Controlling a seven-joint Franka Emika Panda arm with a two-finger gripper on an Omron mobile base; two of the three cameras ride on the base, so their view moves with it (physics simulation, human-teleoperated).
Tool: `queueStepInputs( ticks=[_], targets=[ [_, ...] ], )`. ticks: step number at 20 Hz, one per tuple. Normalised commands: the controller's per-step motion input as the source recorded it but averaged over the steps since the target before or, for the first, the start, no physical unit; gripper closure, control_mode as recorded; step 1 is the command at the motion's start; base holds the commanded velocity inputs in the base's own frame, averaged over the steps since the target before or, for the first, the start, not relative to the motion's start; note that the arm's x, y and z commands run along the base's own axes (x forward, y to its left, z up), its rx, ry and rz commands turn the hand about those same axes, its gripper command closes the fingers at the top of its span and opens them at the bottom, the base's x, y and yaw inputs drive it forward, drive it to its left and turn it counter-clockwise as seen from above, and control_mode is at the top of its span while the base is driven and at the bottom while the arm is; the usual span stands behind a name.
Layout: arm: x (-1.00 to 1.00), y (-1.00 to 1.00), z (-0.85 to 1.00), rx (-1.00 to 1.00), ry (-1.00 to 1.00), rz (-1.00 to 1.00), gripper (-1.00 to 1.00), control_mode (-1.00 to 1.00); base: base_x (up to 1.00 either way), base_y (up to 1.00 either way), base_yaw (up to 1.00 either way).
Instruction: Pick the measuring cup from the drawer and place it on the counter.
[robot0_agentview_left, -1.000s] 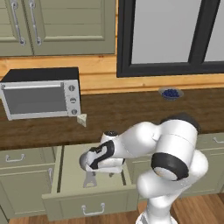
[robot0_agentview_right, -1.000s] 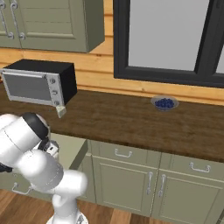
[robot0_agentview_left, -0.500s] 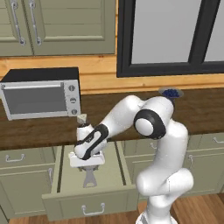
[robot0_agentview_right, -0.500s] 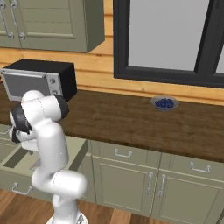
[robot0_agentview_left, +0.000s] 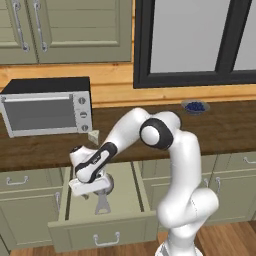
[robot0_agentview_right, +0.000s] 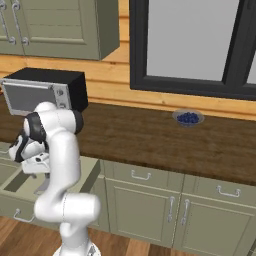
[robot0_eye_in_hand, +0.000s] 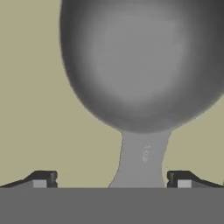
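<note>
I'm hovering my gripper (robot0_eye_in_hand: 111, 180) low inside the drawer (robot0_agentview_left: 125, 175), jaws spread wide and gripping nothing. Left finger (robot0_eye_in_hand: 43, 179) is sitting clear of the handle, and the cup (robot0_eye_in_hand: 144, 65) is lying on the beige floor just ahead of me, its flat handle running back between my tips. Right finger is standing just off the handle's other edge. To do this well, I'm thinking: sink a touch lower, keep the handle centred, then close squarely before lifting toward the counter (robot0_agentview_left: 220, 125) above.
</note>
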Motion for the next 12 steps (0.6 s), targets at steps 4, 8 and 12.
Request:
queueStepInputs(
  ticks=[4, 8, 12],
  targets=[
    [-0.01, -0.18, -0.23, 0.0, 0.0, 0.0, -1.0, -1.0, 0.0, 0.0, 0.0],
    [0.0, -0.37, -0.17, 0.0, 0.0, 0.0, -1.0, -1.0, 0.0, 0.0, 0.0],
    [-0.02, -0.45, -0.14, 0.0, 0.0, 0.0, -1.0, -1.0, 0.0, 0.0, 0.0]
  ],
)
